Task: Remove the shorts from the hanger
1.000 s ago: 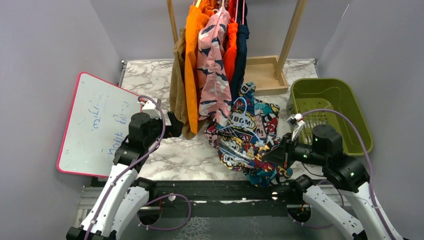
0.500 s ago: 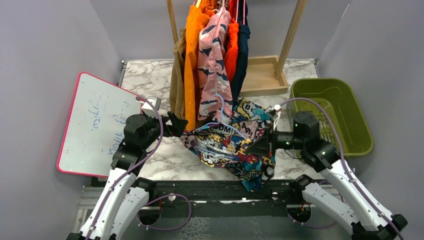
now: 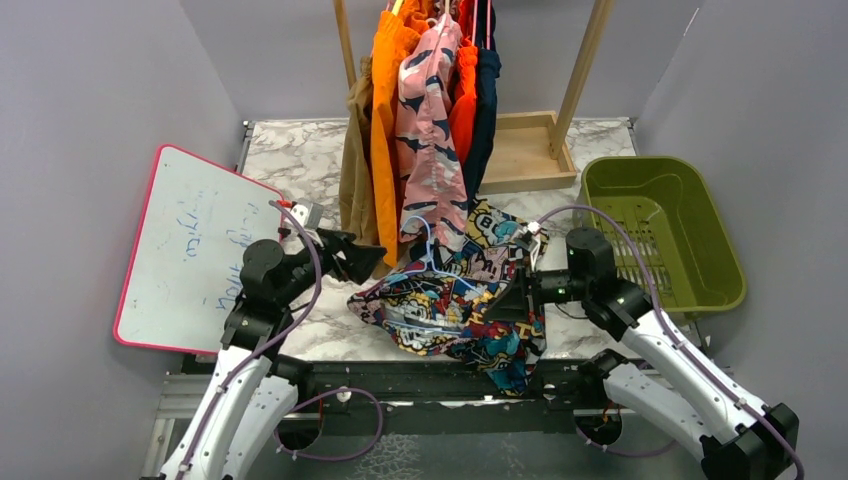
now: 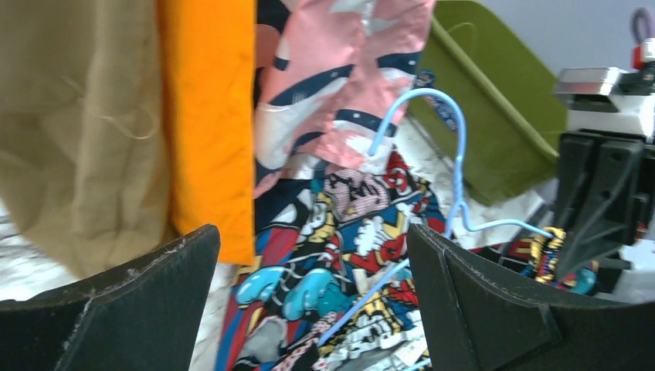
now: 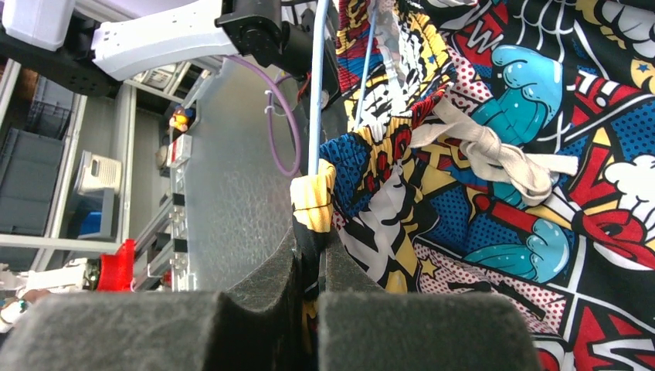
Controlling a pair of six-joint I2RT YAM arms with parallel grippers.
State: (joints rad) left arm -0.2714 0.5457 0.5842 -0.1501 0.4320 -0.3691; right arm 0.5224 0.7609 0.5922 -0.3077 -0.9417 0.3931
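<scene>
Multicolour comic-print fabric shorts [image 3: 450, 295]: pinched by right gripper [image 5: 309, 247]. Left gripper [image 4: 309, 259]: spread wide. Olive-green plastic basket [image 3: 604, 176]: set at marble counter [image 3: 300, 160]'s right edge.

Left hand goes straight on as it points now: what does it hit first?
Probably the comic shorts, dead ahead of the open left hand, with the blue hanger wire across them. Depth is unclear.

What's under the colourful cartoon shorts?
The marble table shows around the comic-print shorts, and a blue hanger pokes out of them. Anything lying beneath the cloth is covered.
</scene>
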